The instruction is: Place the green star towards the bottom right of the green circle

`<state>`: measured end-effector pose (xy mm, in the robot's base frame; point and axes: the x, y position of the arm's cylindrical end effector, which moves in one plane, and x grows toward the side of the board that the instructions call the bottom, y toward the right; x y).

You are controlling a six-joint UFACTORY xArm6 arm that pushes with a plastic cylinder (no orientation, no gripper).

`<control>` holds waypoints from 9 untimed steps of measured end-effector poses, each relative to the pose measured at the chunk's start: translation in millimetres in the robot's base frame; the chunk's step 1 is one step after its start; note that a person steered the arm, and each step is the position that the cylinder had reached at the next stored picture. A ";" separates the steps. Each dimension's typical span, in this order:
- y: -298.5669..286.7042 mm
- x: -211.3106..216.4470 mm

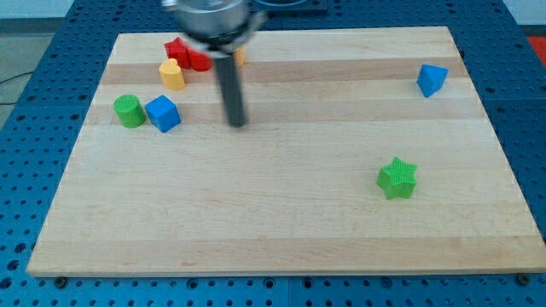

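Observation:
The green star lies on the wooden board at the view's lower right. The green circle stands at the view's left, touching a blue cube on its right. My tip is on the board to the right of the blue cube, apart from it, and far to the upper left of the green star. The rod looks blurred.
A yellow block and red blocks cluster at the view's upper left, above the green circle. An orange block is partly hidden behind the rod. A blue block sits at the upper right near the board's edge.

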<state>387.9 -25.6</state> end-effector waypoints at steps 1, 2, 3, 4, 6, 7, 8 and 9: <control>144.2 -0.6; 241.9 64.9; 236.2 129.3; 141.8 129.8; 40.0 142.2; -29.2 124.6; -97.8 88.8; -85.4 119.7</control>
